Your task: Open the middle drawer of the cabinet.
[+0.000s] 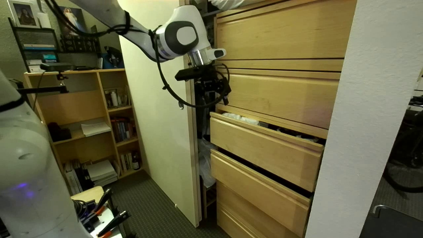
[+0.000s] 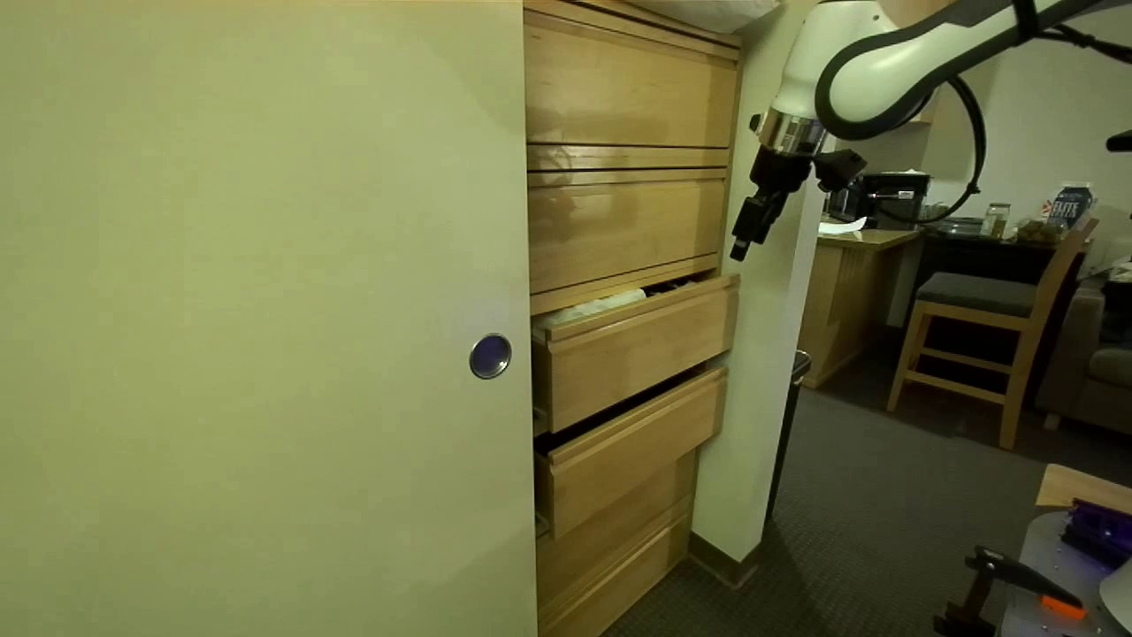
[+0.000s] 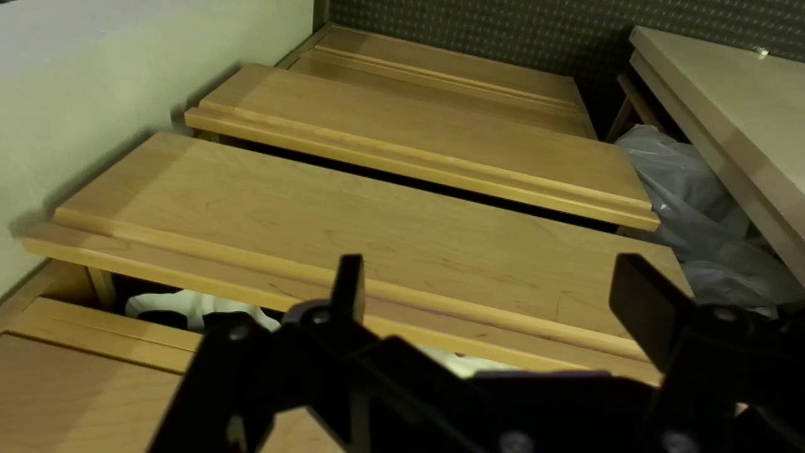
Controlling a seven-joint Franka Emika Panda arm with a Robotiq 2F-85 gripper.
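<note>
The wide, flat, light-wood middle drawer (image 3: 377,220), with no handle, lies below the black two-finger pincer (image 3: 492,270). I take it for the middle one because it is third of five in the tall light-wood cabinet (image 1: 277,99). It is part way out. I see no touch between it and the pincer, but I can't tell how big the gap is. The pincer is spread wide, with nothing between its fingers.

The drawer is long from side to side. In the wrist view its top edge slants a bit, but goes nearly the same way as a line from finger to finger. So to pinch that edge, I think the pincer would have to turn. Or it could poke a finger down behind the edge and pull. Too far back, and it might bump the cabinet.

Under the pincer, inside the drawer, are lumpy white things (image 3: 192,302); I can't tell what. Farther down, a matching light-wood lower drawer (image 3: 409,138) is part way out too. In the wrist view, a smooth pale wall (image 3: 157,94) is left of the pincer. To its right are a see-through grey plastic bag (image 3: 698,207) and a flat cream door panel (image 3: 742,100). A sideways swing could hit the wall or the door panel.
</note>
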